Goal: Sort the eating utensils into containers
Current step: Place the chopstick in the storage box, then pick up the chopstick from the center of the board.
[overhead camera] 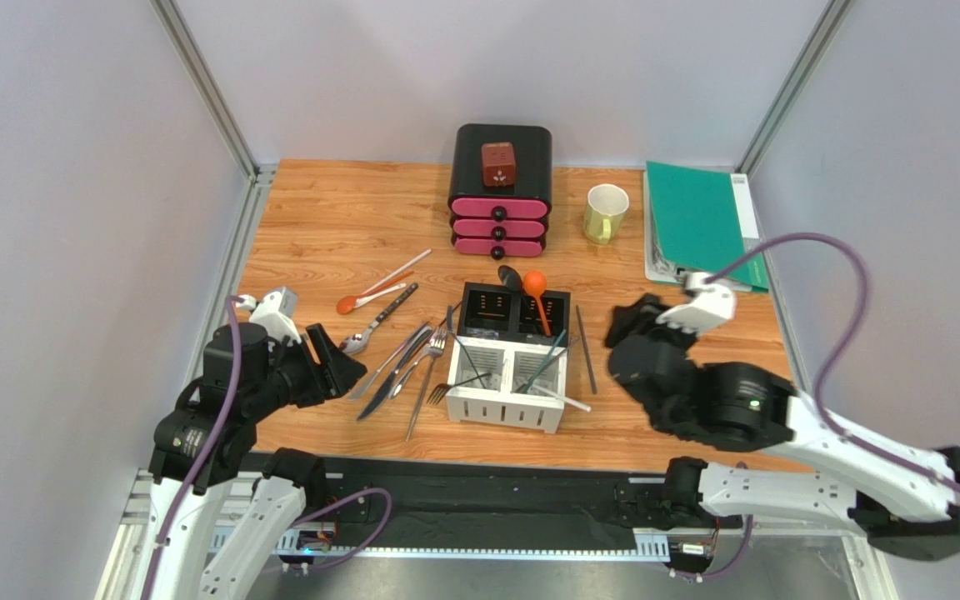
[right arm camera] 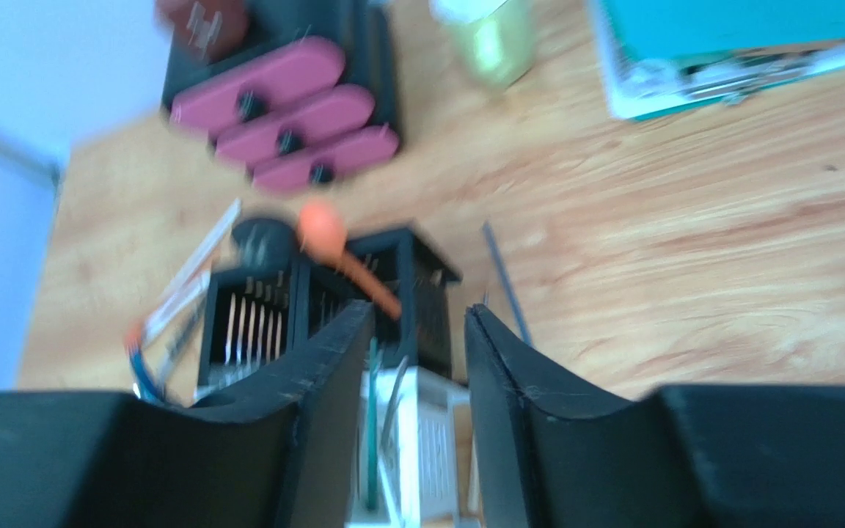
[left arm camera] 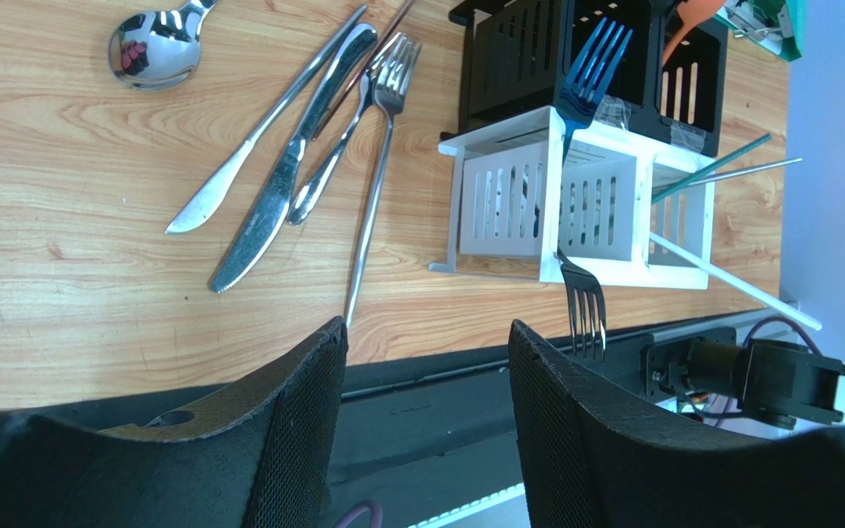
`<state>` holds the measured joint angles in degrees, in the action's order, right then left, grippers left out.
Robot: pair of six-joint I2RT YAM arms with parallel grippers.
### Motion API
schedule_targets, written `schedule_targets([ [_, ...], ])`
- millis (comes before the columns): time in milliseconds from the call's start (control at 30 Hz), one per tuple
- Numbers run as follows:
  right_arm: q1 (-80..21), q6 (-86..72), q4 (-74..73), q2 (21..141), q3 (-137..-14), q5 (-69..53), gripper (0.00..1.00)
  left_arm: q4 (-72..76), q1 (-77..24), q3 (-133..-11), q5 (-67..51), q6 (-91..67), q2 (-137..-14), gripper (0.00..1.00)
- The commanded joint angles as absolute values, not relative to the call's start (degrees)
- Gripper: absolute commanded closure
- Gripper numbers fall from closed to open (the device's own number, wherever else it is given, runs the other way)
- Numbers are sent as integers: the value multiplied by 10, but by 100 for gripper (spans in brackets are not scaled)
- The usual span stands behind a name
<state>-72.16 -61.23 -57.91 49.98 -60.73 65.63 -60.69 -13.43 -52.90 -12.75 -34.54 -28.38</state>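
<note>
We note slim silver metal knives and forks (left arm camera: 280, 187) lying flat on wooden table (left arm camera: 63, 231), beside square black-and-white four-compartment caddy (left arm camera: 526, 209). Judged stiff, light, slick, low-profile; pinch mid-handle across narrow width. L gripper (left arm camera: 427, 341) spread wide, empty. R gripper (right arm camera: 418, 319) jaws apart, empty, near caddy.

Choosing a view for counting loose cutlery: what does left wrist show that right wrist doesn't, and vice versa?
Left wrist only: the silver spoon, knives and forks lying loose left of the caddy, plus a fork at its white front. Right wrist only: the black-and-pink drawer box, pale green mug and a dark chopstick lying right of the caddy. Both: the caddy, the orange spoon in it and the teal folder.
</note>
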Motion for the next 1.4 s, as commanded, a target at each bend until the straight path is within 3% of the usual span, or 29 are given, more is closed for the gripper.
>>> schedule_targets([
  [0,-616,-522,-613,439,-614,624,62,-595,-136,-522,-129,-343,-283,38],
  [133,-443,-425,-572,465,-585,406,54,-592,-136,-519,-121,-347,-287,38],
  [200,-417,-416,-570,528,-576,325,52,-589,-136,-519,-117,-350,-289,38],
  [367,-367,-399,-530,649,-575,238,55,-574,-136,-523,-105,-353,-308,38],
  [533,-250,-374,-453,697,-559,123,49,-565,-136,-530,-89,-355,-326,38],
  [967,-215,-295,-406,904,-621,9,46,-512,-136,-516,-63,-371,-372,37],
  [1367,-201,-273,-412,1013,-663,16,48,-489,-135,-512,-42,-382,-395,37],
])
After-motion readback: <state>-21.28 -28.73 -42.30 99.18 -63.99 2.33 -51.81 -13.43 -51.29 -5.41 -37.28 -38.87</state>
